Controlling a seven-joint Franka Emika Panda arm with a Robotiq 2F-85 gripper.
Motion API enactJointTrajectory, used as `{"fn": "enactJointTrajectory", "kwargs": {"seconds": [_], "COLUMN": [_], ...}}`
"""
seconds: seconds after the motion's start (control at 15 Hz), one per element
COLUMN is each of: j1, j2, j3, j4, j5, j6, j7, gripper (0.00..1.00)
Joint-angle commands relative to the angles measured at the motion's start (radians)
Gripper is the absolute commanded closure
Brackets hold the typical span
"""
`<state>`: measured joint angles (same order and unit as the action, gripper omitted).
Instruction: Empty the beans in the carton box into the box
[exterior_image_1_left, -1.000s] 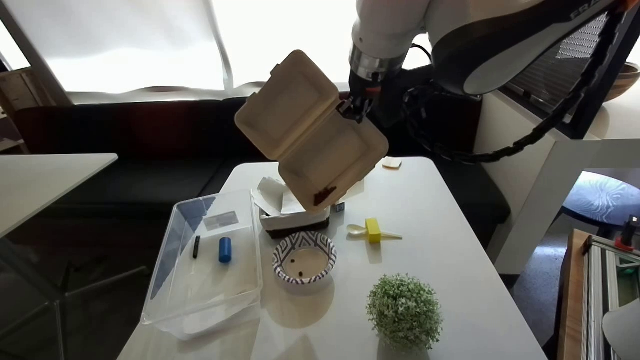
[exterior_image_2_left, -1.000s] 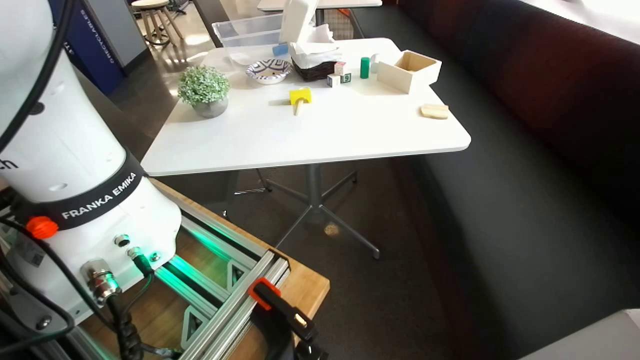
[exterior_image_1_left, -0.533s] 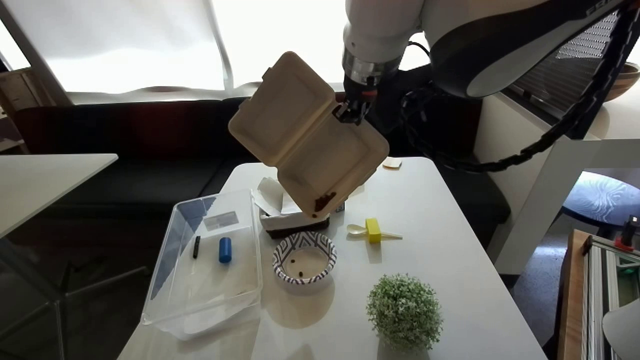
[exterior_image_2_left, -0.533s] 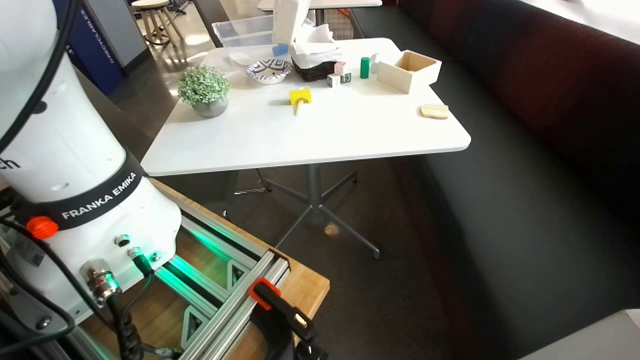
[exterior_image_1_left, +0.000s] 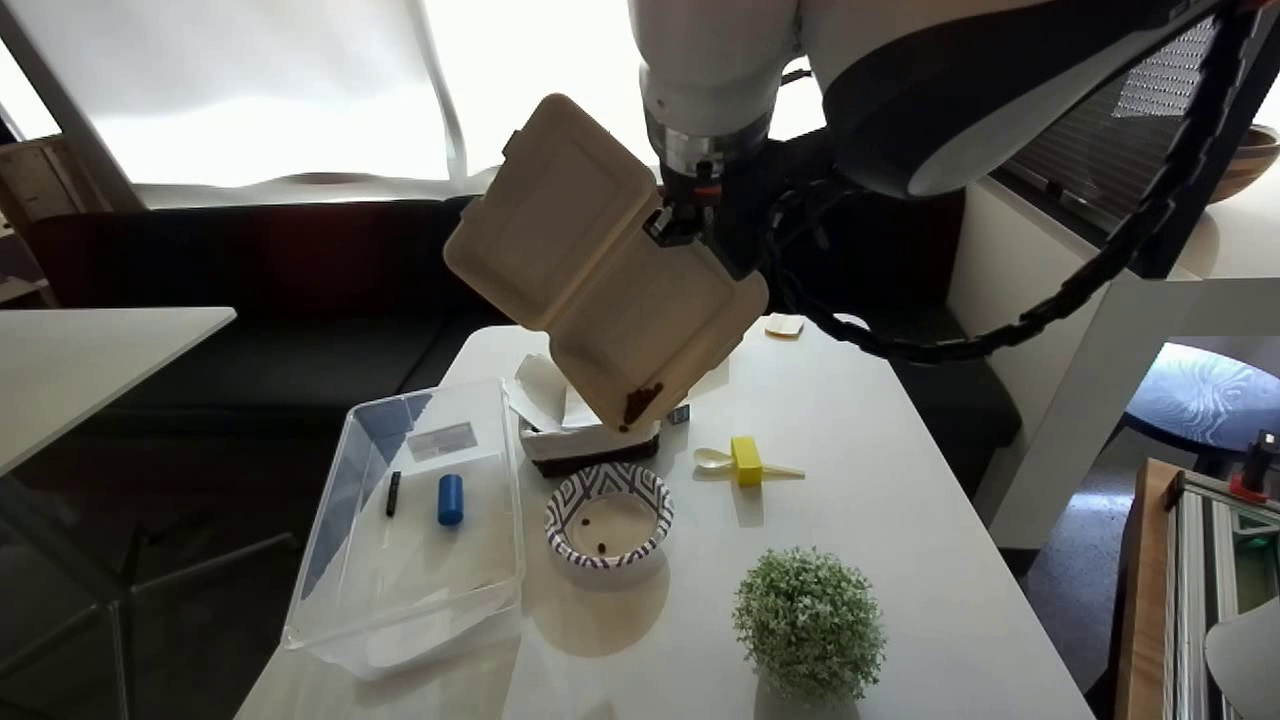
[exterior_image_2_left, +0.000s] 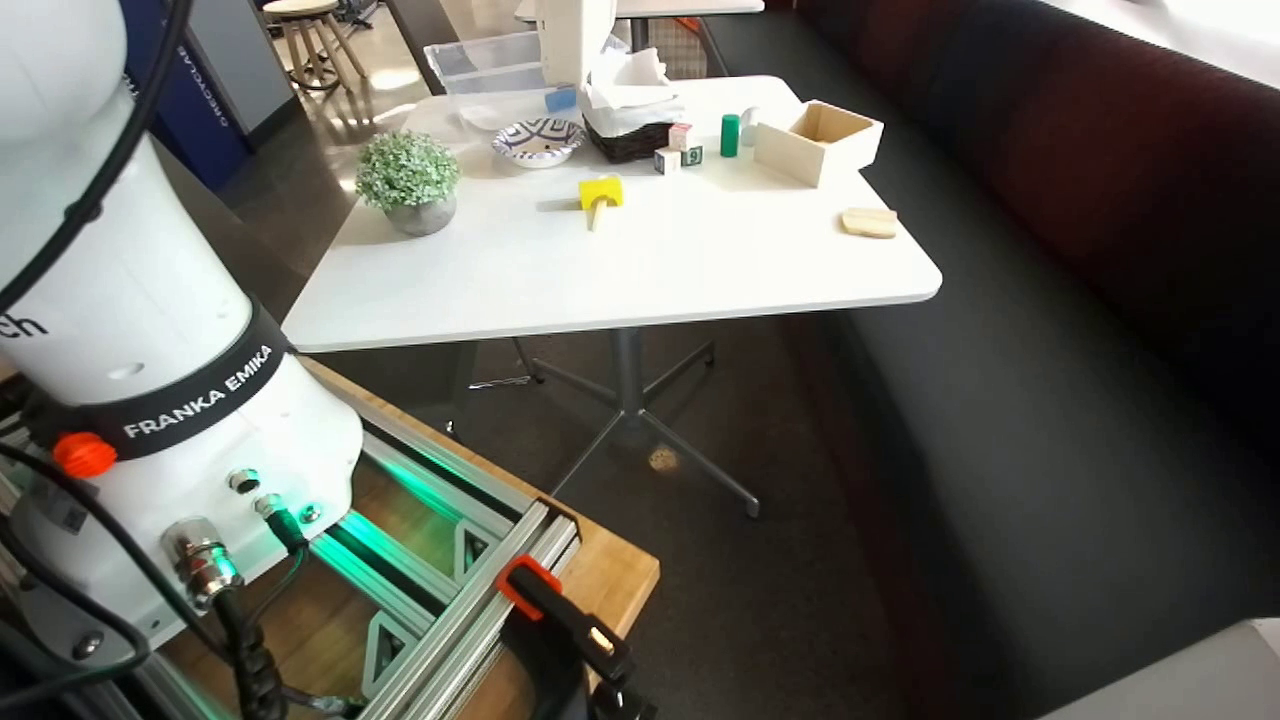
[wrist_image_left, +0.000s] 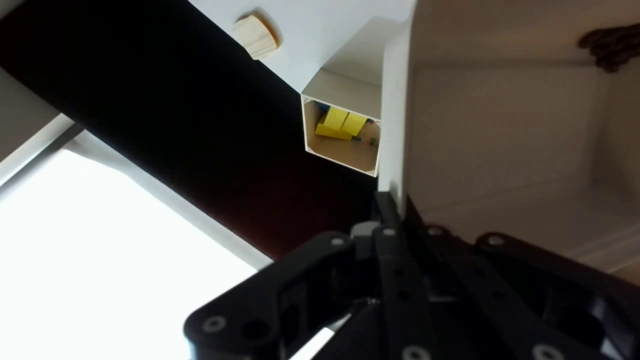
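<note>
The carton box (exterior_image_1_left: 655, 320) hangs in the air, its lid folded wide and its inside facing the camera, with one corner tilted down. My gripper (exterior_image_1_left: 660, 228) is shut on its edge near the hinge line; in the wrist view the gripper (wrist_image_left: 397, 207) pinches the wall of the carton box (wrist_image_left: 500, 130). The beans (exterior_image_1_left: 642, 402) lie heaped in the low corner, one dark piece right at the lip. Part of the beans (wrist_image_left: 612, 45) shows in the wrist view too. A purple-patterned bowl (exterior_image_1_left: 612, 480) below holds two dark pieces.
Left of the bowl stands a clear plastic bin (exterior_image_1_left: 335, 560) holding a blue cylinder (exterior_image_1_left: 450, 500). A paper-lined basket (exterior_image_1_left: 590, 450) sits right behind the bowl. Also on the table are a yellow block (exterior_image_1_left: 746, 460), a plant (exterior_image_1_left: 810, 622) and a wooden box (exterior_image_2_left: 820, 150).
My gripper and the carton box have moved a little left in the first exterior view. A single bean has slid from the heap to the corner lip. The bowl looks unchanged.
</note>
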<state>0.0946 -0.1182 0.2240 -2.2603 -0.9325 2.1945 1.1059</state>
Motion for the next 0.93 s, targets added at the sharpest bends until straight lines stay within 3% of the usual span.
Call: {"fn": "enactJointTrajectory", "kwargs": {"seconds": [0.0, 0.87], "j1": [0.032, 0.132], "j2": [0.059, 0.181], "j3": [0.009, 0.024], "j4": [0.054, 0.175], "j5": [-0.039, -0.089], "j6": [-0.077, -0.288], "j7": [0.054, 0.089], "gripper": [0.99, 0.99]}}
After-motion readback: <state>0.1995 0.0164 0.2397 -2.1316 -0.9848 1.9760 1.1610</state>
